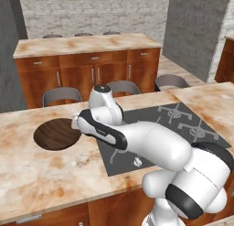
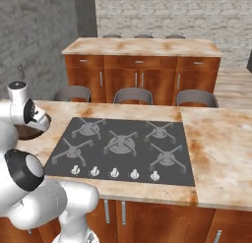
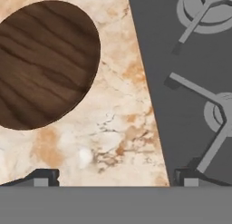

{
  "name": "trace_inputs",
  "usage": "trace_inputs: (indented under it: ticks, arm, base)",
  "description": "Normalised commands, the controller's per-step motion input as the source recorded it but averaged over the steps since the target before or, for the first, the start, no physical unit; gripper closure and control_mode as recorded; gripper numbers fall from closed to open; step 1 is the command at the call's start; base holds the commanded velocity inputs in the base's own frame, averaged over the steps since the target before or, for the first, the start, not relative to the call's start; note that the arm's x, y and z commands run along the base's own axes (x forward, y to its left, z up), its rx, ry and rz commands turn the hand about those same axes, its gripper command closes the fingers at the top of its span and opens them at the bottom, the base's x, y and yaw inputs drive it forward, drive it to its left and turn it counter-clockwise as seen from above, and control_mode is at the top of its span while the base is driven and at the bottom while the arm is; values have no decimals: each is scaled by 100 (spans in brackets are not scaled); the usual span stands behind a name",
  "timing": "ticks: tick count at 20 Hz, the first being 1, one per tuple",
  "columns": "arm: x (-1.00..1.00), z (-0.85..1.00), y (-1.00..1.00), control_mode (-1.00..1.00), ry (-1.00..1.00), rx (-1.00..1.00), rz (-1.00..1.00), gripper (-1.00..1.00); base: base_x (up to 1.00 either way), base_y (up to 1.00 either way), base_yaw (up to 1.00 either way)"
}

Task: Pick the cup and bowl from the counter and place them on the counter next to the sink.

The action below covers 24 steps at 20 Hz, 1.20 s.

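Note:
The bowl [image 1: 55,134] is a wide, shallow round of dark wood grain on the beige counter [image 1: 45,170], left of the cooktop. In the hand view the bowl [image 3: 43,64] lies at the upper left. My gripper [image 3: 116,177] hangs over the strip of counter [image 3: 113,128] between the bowl and the cooktop edge. It is open, with nothing between its fingers. From the right base view, only a sliver of the bowl [image 2: 30,132] shows behind the arm. The cup and the sink are out of view.
A grey five-burner cooktop [image 1: 183,124] [image 2: 123,143] [image 3: 190,82] lies right of the bowl. Grey stools [image 1: 61,94] [image 2: 133,94] stand along the counter's far side. Beyond them is a second counter with wooden cabinets [image 1: 87,44] [image 2: 142,46].

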Motion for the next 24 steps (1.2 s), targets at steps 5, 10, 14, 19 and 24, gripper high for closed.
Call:
trace_inputs:
  ticks: [5, 10, 14, 19, 24]
  arm:
    - [48, -21, 0, -100, -2, 1, 2, -100]
    - [47, 0, 11, -100, 0, 0, 0, -100]
    - [28, -7, 35, -100, 0, 0, 0, -100]
    - [16, -22, 29, -100, 0, 0, 0, -100]
    - [22, -27, 15, -100, 0, 0, 0, -100]
  base:
    - [0, 0, 0]
    - [0, 0, 0]
    - [0, 0, 0]
    - [0, 0, 0]
    - [0, 0, 0]
